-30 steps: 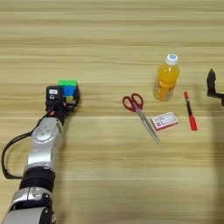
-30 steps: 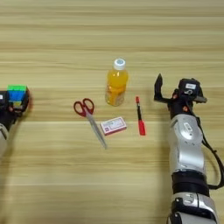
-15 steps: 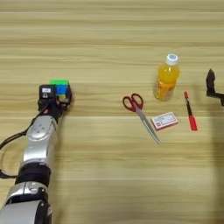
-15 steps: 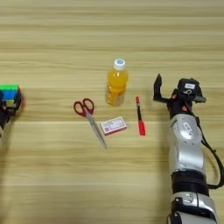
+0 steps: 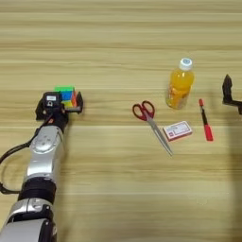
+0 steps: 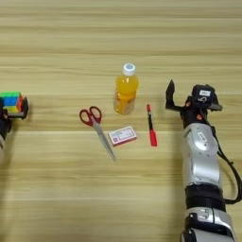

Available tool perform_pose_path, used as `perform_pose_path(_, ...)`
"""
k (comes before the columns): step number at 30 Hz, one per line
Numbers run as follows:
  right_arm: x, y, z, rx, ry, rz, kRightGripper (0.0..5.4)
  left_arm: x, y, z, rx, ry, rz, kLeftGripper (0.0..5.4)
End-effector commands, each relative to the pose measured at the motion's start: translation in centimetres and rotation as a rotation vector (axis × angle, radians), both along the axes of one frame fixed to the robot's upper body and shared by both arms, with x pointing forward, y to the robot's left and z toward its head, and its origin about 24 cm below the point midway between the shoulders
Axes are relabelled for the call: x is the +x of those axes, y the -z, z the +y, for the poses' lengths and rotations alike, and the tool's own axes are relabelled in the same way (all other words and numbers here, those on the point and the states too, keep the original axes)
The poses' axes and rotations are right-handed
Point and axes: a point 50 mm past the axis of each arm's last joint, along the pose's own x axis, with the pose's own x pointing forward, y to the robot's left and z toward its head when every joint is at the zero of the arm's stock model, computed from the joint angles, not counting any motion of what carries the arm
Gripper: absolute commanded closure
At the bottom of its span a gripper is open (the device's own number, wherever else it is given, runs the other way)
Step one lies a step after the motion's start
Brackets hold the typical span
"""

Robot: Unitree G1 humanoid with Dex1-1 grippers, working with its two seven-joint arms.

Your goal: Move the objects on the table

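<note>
The table (image 5: 118,42) is a broad light wooden surface with horizontal plank grain, filling the frame. At centre right stands the bottle (image 5: 180,84), orange juice under a white cap; no label can be read. Just left of it, the scissors (image 5: 151,121) lie with red handles up and blades pointing to the lower right. At the left edge sits the cube (image 5: 65,96), multicoloured, green on top, between the two opened black fingers of the left gripper (image 5: 60,105), whose silver arm comes up from the lower left. The box (image 5: 177,131), red and white, lies flat below the bottle; its print is too small to read. The pen (image 5: 205,125), slim and red, lies just right of the bottle. The right gripper (image 6: 189,97) rests at the right with fingers spread, holding nothing, near the pen but apart from it.
</note>
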Motion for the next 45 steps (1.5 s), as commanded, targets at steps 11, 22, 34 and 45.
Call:
perform_pose_path(11,0.3,-0.2,-0.1,-0.055,-0.048,0.017,0.0,-0.5,-0.9,-0.5,-0.002,-0.003,-0.048,0.01)
perform_pose_path(22,-0.1,-1.3,-0.1,-0.259,-0.213,0.041,0.0,-0.6,-1.1,0.0,0.001,-0.032,-0.056,0.01)
perform_pose_path(34,-1.1,-1.4,0.5,-0.24,-0.414,0.09,0.0,-0.5,-0.9,0.0,-0.005,-0.037,-0.044,0.01)
perform_pose_path(45,-1.4,-0.3,1.9,-0.172,-0.557,0.148,0.0,-0.5,-0.9,-0.1,-0.007,-0.035,-0.041,0.01)
